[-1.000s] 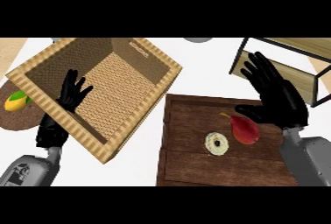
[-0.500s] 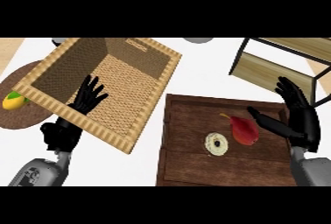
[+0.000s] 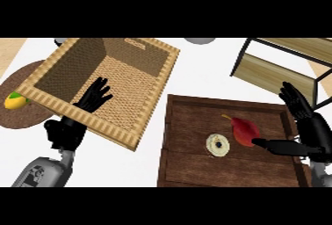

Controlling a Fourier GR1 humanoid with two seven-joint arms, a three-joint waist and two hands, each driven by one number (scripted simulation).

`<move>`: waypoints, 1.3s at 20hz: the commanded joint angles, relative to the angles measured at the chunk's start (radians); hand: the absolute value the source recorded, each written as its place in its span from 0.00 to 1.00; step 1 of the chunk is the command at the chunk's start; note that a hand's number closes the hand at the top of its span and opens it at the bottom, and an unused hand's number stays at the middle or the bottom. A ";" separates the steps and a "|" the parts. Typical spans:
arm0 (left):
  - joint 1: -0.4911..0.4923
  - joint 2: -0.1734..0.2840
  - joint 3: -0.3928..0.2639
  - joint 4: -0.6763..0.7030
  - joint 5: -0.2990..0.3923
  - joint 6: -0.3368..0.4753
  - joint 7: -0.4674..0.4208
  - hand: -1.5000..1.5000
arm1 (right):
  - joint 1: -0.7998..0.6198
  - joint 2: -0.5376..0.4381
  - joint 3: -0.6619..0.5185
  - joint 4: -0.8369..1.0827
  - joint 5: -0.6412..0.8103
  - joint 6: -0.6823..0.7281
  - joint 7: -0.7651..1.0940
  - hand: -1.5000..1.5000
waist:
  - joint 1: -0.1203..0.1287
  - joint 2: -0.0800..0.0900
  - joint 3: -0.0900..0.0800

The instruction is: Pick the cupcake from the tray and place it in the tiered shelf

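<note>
Right hand (image 3: 306, 132): fingers straight, holding nothing, over the right edge of the one wooden tray (image 3: 194, 167). On the tray: one cupcake (image 3: 220, 144), one red pear (image 3: 245, 131) beside it. One shelf (image 3: 285, 61) behind. Left hand (image 3: 92, 96): fingers spread over one wicker basket (image 3: 97, 127). One mat (image 3: 26, 116) on the worktop (image 3: 201, 74) carries one yellow fruit (image 3: 16, 101).

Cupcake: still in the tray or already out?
In the tray: the cupcake sits on the wooden tray, beside the open right hand.

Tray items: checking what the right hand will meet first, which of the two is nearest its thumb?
The red pear-shaped item, not the round cream cupcake lying left of it; the right hand's thumb tip almost touches its lower right edge.
</note>
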 commanded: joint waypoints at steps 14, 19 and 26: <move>-0.015 -0.019 0.011 0.042 -0.059 -0.002 0.021 0.50 | -0.205 -0.403 0.218 -0.496 0.196 0.260 0.833 0.00 | 0.009 0.004 -0.008; -0.021 -0.072 0.011 0.131 -0.091 0.002 -0.045 0.50 | -0.289 -0.357 0.260 -0.624 0.202 0.303 1.078 0.00 | 0.005 0.007 -0.006; -0.029 -0.065 0.064 0.077 -0.084 -0.046 0.030 0.50 | -0.244 -0.168 0.368 -0.673 0.402 0.277 1.180 0.00 | 0.008 0.007 -0.004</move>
